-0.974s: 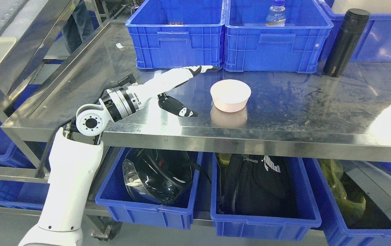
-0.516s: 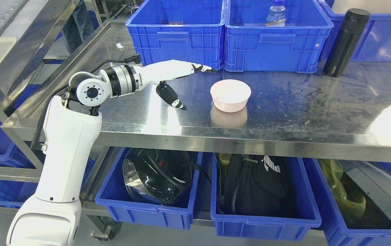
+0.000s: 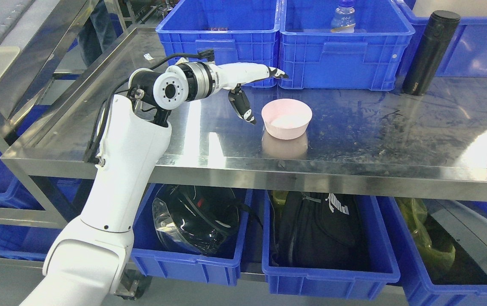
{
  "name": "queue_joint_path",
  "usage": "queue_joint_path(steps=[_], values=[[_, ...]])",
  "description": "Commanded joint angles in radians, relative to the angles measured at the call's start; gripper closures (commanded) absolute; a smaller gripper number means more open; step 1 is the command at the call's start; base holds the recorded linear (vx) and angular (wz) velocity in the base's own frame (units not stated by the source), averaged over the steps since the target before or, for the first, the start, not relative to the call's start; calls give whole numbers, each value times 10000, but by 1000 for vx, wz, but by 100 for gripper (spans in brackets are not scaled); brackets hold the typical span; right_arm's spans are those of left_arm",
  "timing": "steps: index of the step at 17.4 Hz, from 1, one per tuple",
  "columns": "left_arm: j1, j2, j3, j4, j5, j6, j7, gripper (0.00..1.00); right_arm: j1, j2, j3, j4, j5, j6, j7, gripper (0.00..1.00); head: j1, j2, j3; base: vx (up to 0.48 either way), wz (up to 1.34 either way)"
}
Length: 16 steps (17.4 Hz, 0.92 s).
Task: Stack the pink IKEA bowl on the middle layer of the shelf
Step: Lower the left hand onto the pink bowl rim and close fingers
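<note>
Pink bowl (image 3: 286, 118) sits upright on the steel shelf (image 3: 396, 127); the left robot hand (image 3: 247, 87) hovers just beside it, spread wide, holding nothing.

Readable print is scarce. White PUMA logo on black bag (image 3: 320, 231), in the bin below the shelf (image 3: 354, 178). Black flask (image 3: 429, 52) at shelf's far right has small pale lettering near its base (too tiny to read). Bottle (image 3: 343, 17) label in blue crate on shelf: illegible.
</note>
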Motion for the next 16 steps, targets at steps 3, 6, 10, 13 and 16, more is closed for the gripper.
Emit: queue_joint_path(steps=[3, 6, 10, 13, 16], values=[[-370, -262, -1865, 845, -518, -5, -241, 2, 30, -175, 0, -175, 0, -2, 0, 0, 0, 0, 0, 0, 0], [-492, -292, -1774, 1610, -564, -463, -241, 2, 46, -175, 0, -175, 0, -2, 0, 0, 0, 0, 0, 0, 0], [-845, -446, -1712, 2455, -579, -879, -226, 6, 30, -175, 0, -175, 0, -2, 0, 0, 0, 0, 0, 0, 0], [-1136, -492, -1727, 2839, -579, -940, -226, 9, 30, -175, 0, -175, 0, -2, 0, 0, 0, 0, 0, 0, 0], [-1214, -660, -1712, 3223, -579, -1154, -210, 11, 46, -175, 0, -175, 0, -2, 0, 0, 0, 0, 0, 0, 0]])
